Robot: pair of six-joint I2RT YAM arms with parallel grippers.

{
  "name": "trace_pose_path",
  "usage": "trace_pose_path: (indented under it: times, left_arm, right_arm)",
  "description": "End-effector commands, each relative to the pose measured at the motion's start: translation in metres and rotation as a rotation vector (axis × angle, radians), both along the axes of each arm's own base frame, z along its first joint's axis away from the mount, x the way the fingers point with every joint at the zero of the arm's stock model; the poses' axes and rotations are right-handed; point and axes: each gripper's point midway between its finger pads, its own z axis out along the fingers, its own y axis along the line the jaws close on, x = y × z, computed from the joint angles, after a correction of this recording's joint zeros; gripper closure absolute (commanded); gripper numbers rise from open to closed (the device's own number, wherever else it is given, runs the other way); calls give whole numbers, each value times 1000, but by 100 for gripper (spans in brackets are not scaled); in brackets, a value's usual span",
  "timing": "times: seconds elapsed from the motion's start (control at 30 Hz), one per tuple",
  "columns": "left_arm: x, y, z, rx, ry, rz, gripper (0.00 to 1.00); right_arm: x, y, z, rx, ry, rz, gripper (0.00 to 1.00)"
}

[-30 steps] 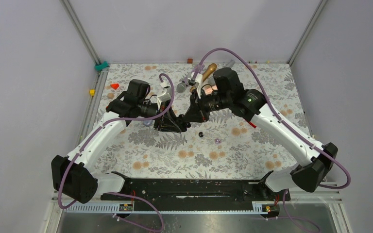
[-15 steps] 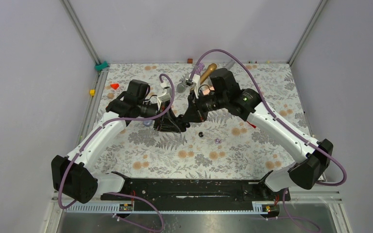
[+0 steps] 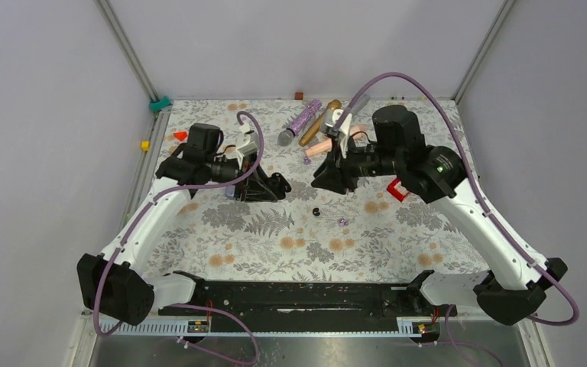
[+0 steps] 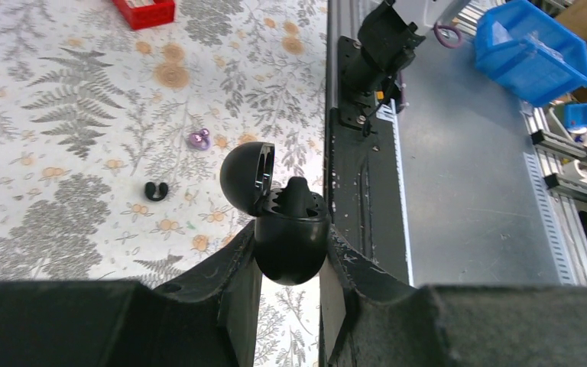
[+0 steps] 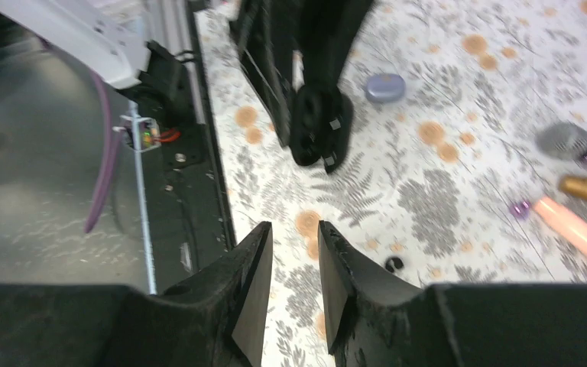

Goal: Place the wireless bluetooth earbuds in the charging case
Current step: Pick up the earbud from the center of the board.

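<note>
Fern-and-blossom patterned worktop [image 3: 397, 237] inside grey walls [image 3: 46, 153].

Progress judged partial at best. Found black charging case [image 4: 290, 248] clamped in left claw [image 4: 290, 238], lid [image 4: 246, 177] flipped open; saw a dark lump standing in its well (possibly a seated bud, cannot confirm).

Left to do: black earbud [image 4: 156, 190] and purple earbud [image 4: 200, 139] lying loose on the worktop, near each other, outside any case; spotted lavender case [image 5: 385, 87] lying shut near the left claw, untouched.

Pose:
- Left arm [image 3: 160, 214] stretched forward, holding the black case apparently clear of the surface, open side toward the middle.
- Right arm [image 3: 466, 206] reached in from its side, right claw [image 5: 294, 229] aimed at the left one yet well apart, fingers narrowly parted with nothing between.
</note>
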Motion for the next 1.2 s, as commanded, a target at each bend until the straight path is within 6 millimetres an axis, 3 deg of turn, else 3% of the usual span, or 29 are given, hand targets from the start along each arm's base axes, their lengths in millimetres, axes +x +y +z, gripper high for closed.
trace_pose_path:
  times: [0.0,0.13,0.27,0.43,0.67,0.8,1.17]
  left_arm:
    - [10,13,28,-36,-144,39,100]
    - [15,29,39,-27,-210,101,100]
    - [20,45,42,8,-282,180,100]
    - [21,57,38,44,-299,223,100]
    - [18,61,24,71,-274,236,100]
    - [15,60,25,51,-284,245,100]
    - [11,57,23,26,-261,224,100]
  right_arm:
    - [31,-20,-46,-129,-17,-124,64]
    - [67,-25,-112,-282,61,-264,64]
    - [88,-20,-175,-418,193,-336,65]
    - [94,-9,-222,-523,283,-366,66]
    - [88,0,-281,-674,370,-395,66]
    - [83,1,-303,-734,404,-401,66]
    - [88,7,-322,-801,387,-422,64]
